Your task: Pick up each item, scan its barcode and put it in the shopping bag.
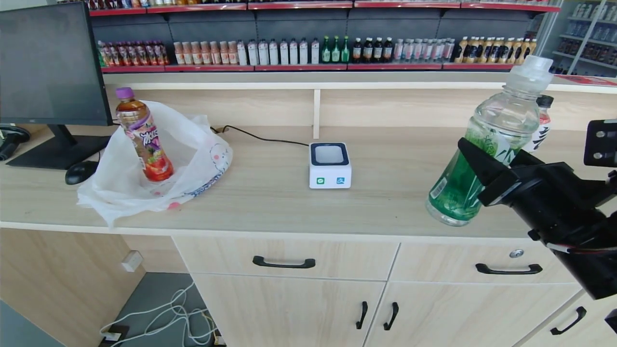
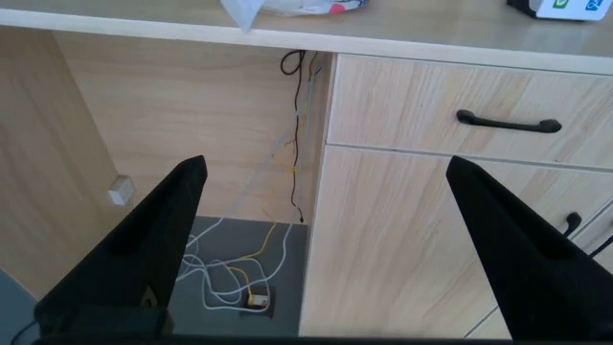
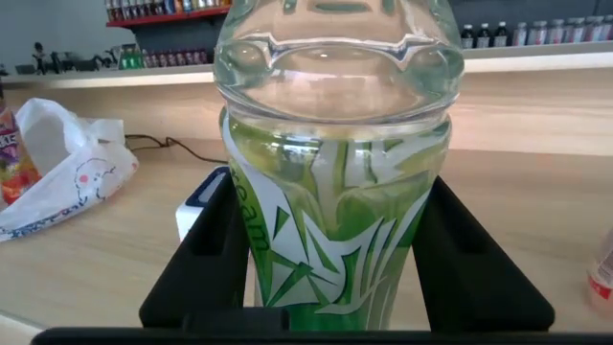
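My right gripper [image 1: 487, 166] is shut on a clear bottle with a green label [image 1: 482, 149], held tilted just above the counter's right side. In the right wrist view the green bottle [image 3: 335, 192] sits between the two black fingers [image 3: 206, 249]. A white scanner box [image 1: 329, 165] stands at the counter's middle. The white shopping bag [image 1: 193, 159] lies at the left with a purple-capped tea bottle [image 1: 143, 135] standing in it. My left gripper [image 2: 326, 249] hangs open below counter height, facing the cabinet front.
A monitor [image 1: 50, 67] and black mouse [image 1: 81, 172] sit at the far left. Another bottle with a black cap [image 1: 542, 123] stands behind the held one. A cable [image 1: 260, 137] runs behind the scanner. Drawers with black handles [image 1: 283, 263] line the counter front.
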### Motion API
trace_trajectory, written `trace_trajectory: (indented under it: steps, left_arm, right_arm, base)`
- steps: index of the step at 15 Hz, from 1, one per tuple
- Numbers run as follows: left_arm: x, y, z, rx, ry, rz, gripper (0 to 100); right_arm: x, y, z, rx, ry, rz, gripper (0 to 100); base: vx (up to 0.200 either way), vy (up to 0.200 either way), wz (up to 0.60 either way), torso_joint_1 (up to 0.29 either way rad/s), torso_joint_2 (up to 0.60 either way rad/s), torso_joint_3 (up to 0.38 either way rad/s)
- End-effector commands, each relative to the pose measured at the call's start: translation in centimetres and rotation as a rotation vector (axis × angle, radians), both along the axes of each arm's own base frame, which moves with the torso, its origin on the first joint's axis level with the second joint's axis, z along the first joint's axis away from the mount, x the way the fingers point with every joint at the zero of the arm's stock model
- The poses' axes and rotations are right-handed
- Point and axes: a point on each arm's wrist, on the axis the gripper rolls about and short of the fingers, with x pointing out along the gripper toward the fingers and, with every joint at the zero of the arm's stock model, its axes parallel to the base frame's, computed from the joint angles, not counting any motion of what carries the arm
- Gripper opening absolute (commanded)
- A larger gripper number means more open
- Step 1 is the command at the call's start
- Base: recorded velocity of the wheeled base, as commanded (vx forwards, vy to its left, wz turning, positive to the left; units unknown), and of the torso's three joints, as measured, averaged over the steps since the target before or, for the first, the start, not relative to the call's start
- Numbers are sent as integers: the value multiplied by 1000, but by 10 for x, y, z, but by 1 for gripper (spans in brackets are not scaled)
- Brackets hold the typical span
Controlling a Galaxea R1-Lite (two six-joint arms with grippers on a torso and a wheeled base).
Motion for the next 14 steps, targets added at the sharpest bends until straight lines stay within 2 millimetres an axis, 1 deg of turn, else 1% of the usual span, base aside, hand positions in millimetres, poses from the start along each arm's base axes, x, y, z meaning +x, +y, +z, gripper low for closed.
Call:
trace_trajectory:
  steps: [1,12,14]
  left_arm:
    - [0,0,0,-1,-1,0,100]
    - [0,0,0,-3,-1,0,100]
    - [0,0,0,-1,-1,0,100]
  right_arm:
    - [0,0,0,-1,0,-1,0]
    - [-3,-1,-1,-3,5,1,0]
    - [-4,-1,-2,-4,8,1,0]
  base:
    - [0,200,0,2,7,2]
    - [0,200,0,2,1,2]
    - [0,0,0,0,0,0]
